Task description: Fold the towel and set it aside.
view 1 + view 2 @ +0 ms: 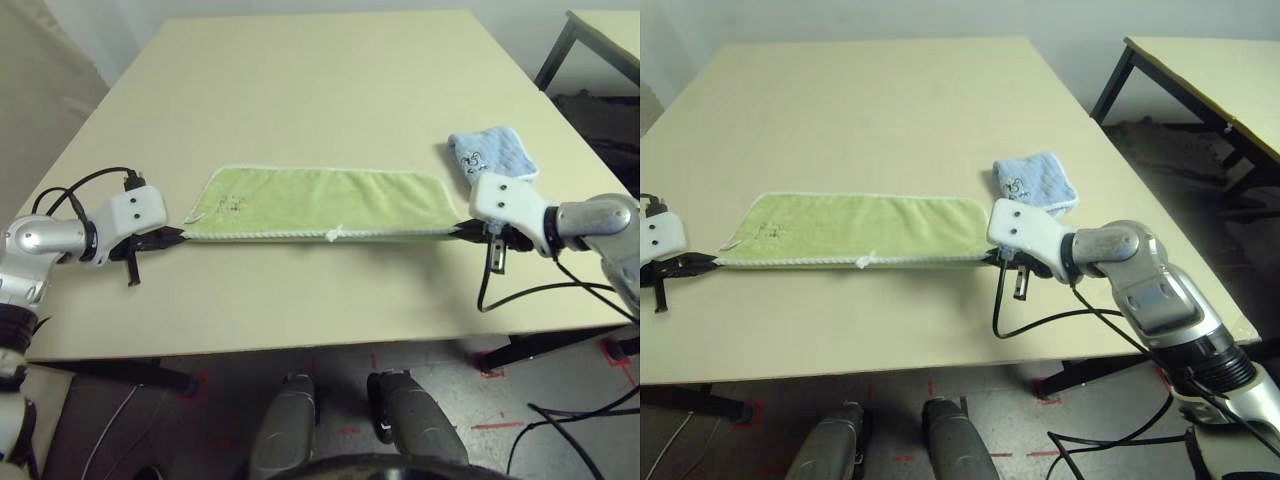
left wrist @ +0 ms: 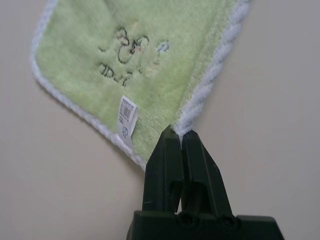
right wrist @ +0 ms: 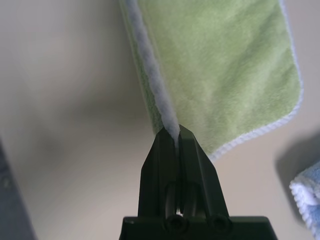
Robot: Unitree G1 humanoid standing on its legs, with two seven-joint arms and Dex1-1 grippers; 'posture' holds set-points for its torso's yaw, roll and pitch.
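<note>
Now I see the towel (image 1: 320, 203) stretched as a long folded strip across the middle of the frame on the table (image 1: 330, 90), my left gripper (image 1: 180, 236) and right gripper (image 1: 462, 229) each pinched tight on an end corner.

My left gripper (image 1: 178, 236) and right gripper (image 1: 462, 229) sit low, spread wide apart. Both point inward, fingers pinched together
</note>
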